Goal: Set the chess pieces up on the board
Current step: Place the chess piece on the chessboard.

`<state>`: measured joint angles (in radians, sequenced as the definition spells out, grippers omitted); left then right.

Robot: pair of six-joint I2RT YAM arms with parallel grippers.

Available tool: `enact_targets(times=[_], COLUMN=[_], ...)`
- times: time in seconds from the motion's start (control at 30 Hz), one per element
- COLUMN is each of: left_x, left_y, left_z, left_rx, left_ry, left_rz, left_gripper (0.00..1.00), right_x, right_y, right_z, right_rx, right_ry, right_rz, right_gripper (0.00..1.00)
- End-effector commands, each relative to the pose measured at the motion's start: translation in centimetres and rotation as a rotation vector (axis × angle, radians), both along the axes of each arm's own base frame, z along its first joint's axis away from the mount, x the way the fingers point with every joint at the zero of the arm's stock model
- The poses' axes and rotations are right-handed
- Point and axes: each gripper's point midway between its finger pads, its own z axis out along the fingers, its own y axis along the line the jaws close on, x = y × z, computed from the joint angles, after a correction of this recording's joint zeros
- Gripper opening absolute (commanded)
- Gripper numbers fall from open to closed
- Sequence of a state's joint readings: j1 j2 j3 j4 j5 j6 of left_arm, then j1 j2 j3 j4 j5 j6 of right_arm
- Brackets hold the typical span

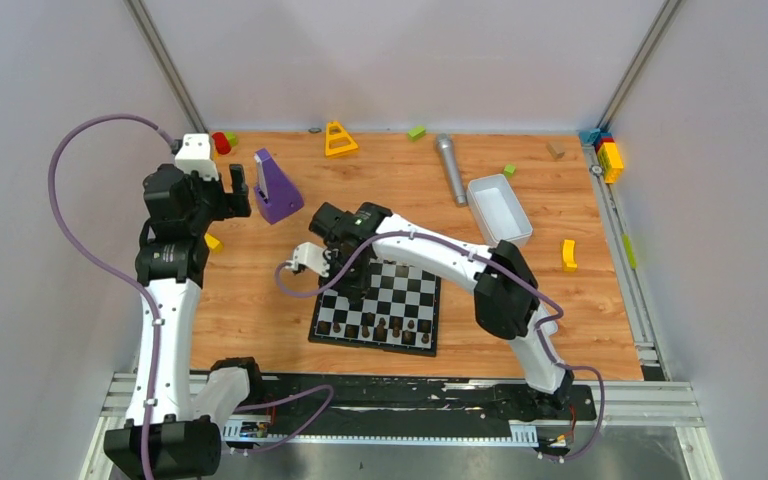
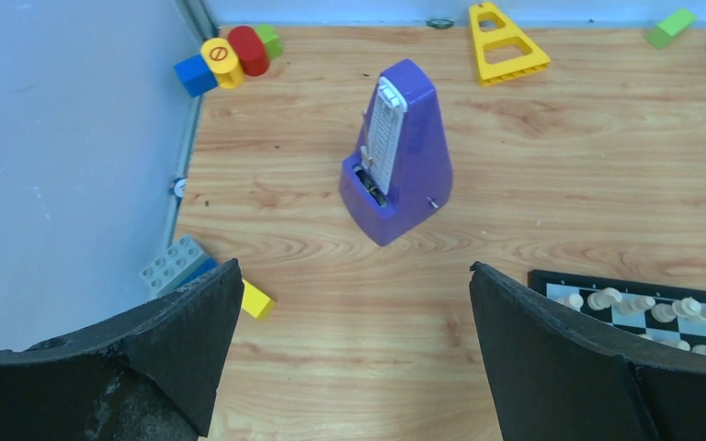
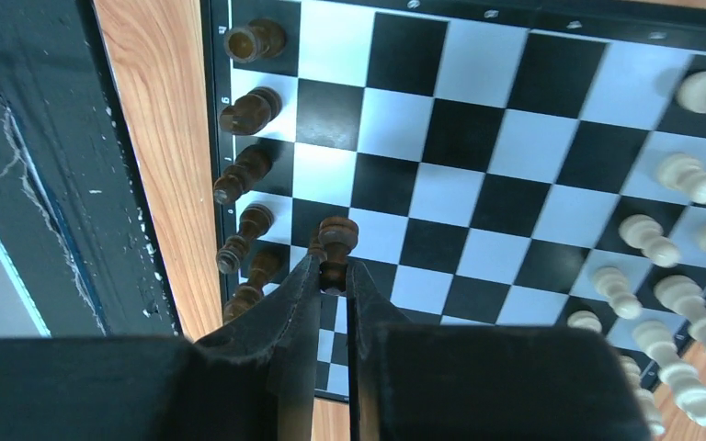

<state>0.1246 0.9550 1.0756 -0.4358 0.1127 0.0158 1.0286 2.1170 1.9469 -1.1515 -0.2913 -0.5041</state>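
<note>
"Right wrist view first," said Ines. "What did the right claw (image 3: 334, 276) have?"

"It was clenched on one dark brown chess piece (image 3: 336, 241), pinched by its upper part, with the base poking out past the fingertips. Below it lay the board (image 3: 464, 138). The piece hung over the squares just beside the row of other dark pieces (image 3: 244, 110) (whether its base touched a square, I could not tell)."

"And the cream ones?"

"The cream pieces (image 3: 689, 175) were crowded along the opposite edge of the board."

"Where did the board sit?"

"In the top external view it lay flat on the wooden bench (image 1: 260, 310), near the middle and just beyond the arm bases, with the dark row along its near edge."

"The left claw (image 2: 354, 276)?"

"Released, jaws spread wide, nothing between them. It hung over the far left of the bench, apart from the board. A purple metronome (image 2: 400, 156) stood upright beyond it, and a small yellow block (image 2: 256, 299) lay near its left finger."
</note>
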Motion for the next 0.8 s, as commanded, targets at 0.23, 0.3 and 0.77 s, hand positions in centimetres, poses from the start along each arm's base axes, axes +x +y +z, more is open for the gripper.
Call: enact_targets(times=[0.23,0.3,0.77], left_x=[-0.4,-0.4,-0.4], left_y=[1.6,1.5,1.2], left_z=[2.8,2.6,2.4], left_rx=[0.034,0.034,0.043], left_ry=[-0.079,-0.077,-0.084], left_rz=[0.079,0.075,0.053], left_gripper=[1.0,1.0,1.0], right_x=[-1.5,-1.5,-1.1], right_y=[0.0,0.1,0.7], right_z=[-2.3,-2.6,-4.0], right_rx=[-0.149,-0.157,-0.191], right_ry=[-0.047,-0.05,-0.07], right_rz=[0.104,0.108,0.12], right_gripper=[0.01,0.01,0.01])
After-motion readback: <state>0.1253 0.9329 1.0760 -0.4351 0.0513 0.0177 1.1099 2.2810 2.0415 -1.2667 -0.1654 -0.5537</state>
